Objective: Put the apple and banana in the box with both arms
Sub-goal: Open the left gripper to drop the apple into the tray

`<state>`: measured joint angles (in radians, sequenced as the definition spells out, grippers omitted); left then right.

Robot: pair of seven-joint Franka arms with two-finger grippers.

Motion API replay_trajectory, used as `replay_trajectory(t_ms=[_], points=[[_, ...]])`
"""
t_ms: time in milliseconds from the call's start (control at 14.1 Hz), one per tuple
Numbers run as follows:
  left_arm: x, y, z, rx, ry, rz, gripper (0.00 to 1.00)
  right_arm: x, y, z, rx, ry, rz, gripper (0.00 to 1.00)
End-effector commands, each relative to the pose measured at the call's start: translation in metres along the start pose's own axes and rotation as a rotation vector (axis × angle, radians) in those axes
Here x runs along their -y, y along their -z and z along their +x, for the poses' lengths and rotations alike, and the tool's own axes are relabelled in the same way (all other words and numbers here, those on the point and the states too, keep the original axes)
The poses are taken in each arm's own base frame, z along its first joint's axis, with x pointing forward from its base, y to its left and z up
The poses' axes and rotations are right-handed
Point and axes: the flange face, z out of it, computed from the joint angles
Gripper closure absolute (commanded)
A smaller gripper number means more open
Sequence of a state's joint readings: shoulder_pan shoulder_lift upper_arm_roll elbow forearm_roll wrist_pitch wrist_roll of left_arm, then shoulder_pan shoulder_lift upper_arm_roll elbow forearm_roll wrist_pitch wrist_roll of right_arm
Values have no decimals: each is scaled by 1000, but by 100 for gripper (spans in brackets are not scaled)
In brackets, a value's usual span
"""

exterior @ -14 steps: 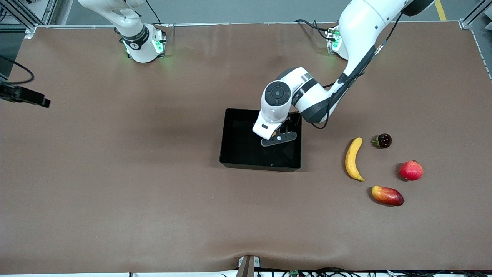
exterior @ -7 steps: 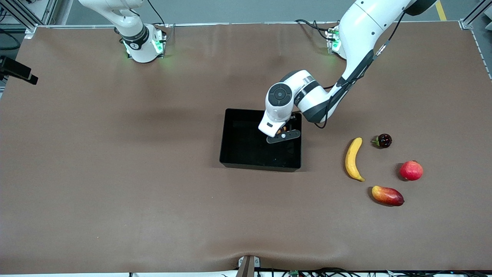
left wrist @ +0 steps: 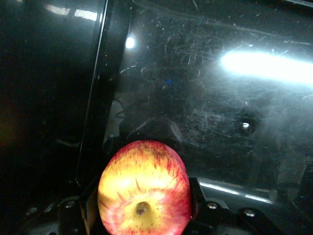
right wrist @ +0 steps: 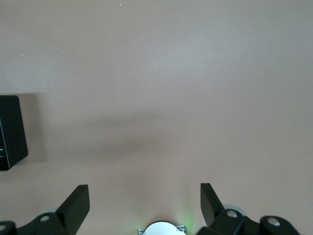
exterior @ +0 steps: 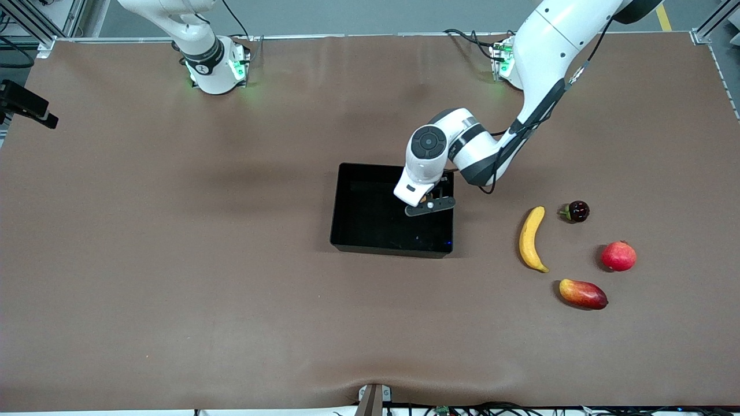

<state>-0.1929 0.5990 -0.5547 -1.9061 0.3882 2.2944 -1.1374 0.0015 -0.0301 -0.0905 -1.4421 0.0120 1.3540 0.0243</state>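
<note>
Left claw [exterior: 430, 203] over box [exterior: 358, 231], at its corner toward left arm's base — pinching apple [left wrist: 144, 188] above glossy black floor. Banana [exterior: 531, 239] on table [exterior: 173, 260], toward left arm's end, beside mango [exterior: 583, 293]. Right claw [right wrist: 144, 203] waits above bare table — fingers spread wide.

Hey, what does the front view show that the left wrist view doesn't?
Only the front view shows the banana, a mango, a plain red round fruit and a small dark fruit, all on the table toward the left arm's end, plus both arms. Only the left wrist view shows the apple plainly, gripped in the left tool above the scratched box floor. Both share the black box, with the left tool over it. The right tool waits open over bare table.
</note>
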Motion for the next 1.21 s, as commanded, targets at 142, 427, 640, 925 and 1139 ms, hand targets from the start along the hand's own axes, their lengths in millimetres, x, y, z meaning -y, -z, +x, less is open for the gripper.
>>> replay_trajectory(t_ms=[142,427,640,925,1139], points=[[3,4,-2,-28,15,-2,0,21,6,3,-17,54,-34,0],[2,45,7,-75,47,-12,0,19,3,2,-2,52,-45,0],[7,134,27,-119,83,77,0,14,3,2,-2,41,-45,0],[47,251,77,-73,141,111,0,8,2,2,4,30,-46,0],[116,312,108,-87,126,65,0,8,2,2,4,28,-46,0]])
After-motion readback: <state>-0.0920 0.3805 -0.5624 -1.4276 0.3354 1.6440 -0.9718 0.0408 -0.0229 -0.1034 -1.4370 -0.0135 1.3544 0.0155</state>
